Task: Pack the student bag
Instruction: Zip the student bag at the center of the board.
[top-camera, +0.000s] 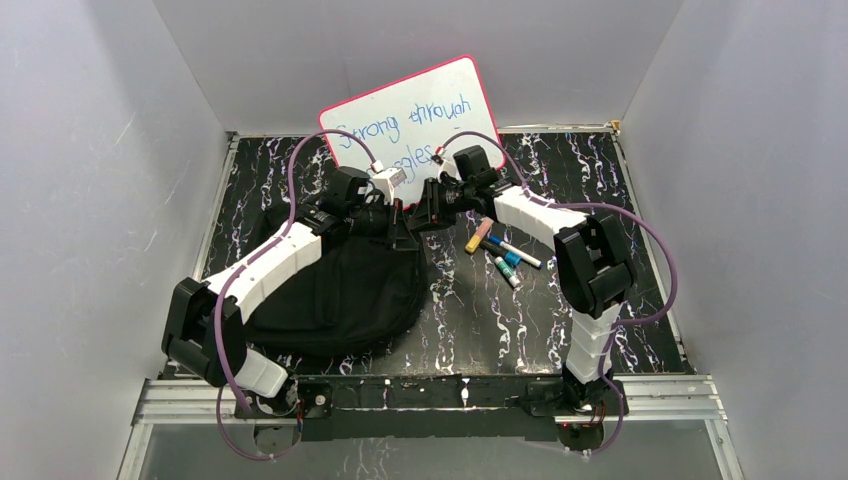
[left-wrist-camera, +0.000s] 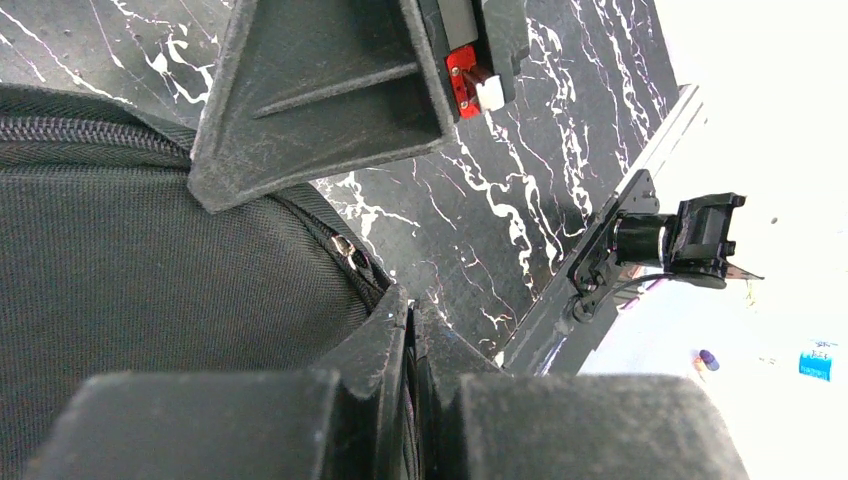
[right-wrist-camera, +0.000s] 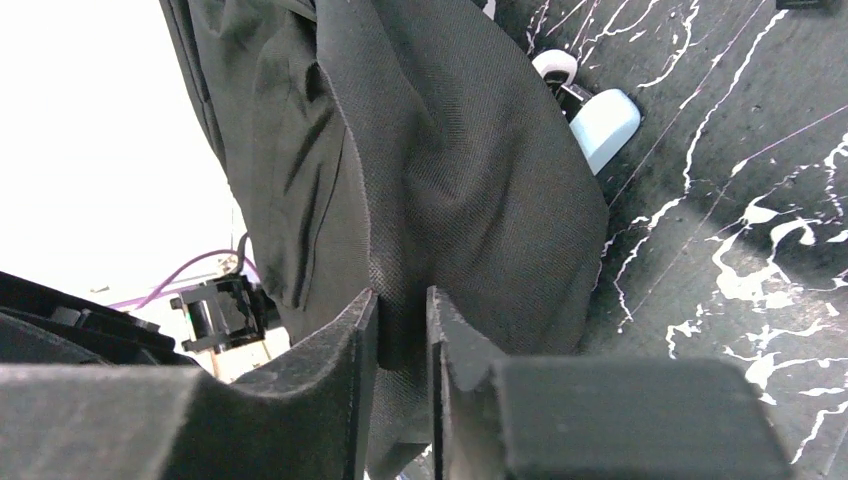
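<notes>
- Your right gripper (right-wrist-camera: 400, 298): jaws pressed nearly together w/ a fold of black fabric clamped between them. The fold rises past the fingers (right-wrist-camera: 345, 350) like a lifted flap.
- Your left gripper (left-wrist-camera: 410, 308): jaws all but closed, tips meeting the bag's rim just beside the zipper (left-wrist-camera: 347, 250). It reads as a pinch on that edge, though the slit between the tips is too dark to show cloth inside.
- The student bag (top-camera: 340, 290) is large, soft and black. It lies on the left half of the table (top-camera: 500, 330), partly under the left arm. Both grippers meet at its far edge, approx. mid-table.
- Why it's held so, as I judge it: two pinches on opposite sides of the mouth would let you draw the opening apart & hold it for loading. Soft cloth sags, so one grip alone prob. wouldn't hold it open.
- Right of the bag, near the right gripper, a small cluster of markers (top-camera: 503, 255) lies loose on the table, not touching the bag in the top view. The right wrist view shows a pale blue cap end (right-wrist-camera: 603, 125) just beside the fabric.
- Behind both grippers is a whiteboard (top-camera: 415, 110) w/ a pink rim and blue handwriting, propped upright and tilted. Its lower edge is hidden by the grippers.
- Stage, by judgement: early, opening step. The bag's interior isn't in view, so its contents can't be told.
</notes>
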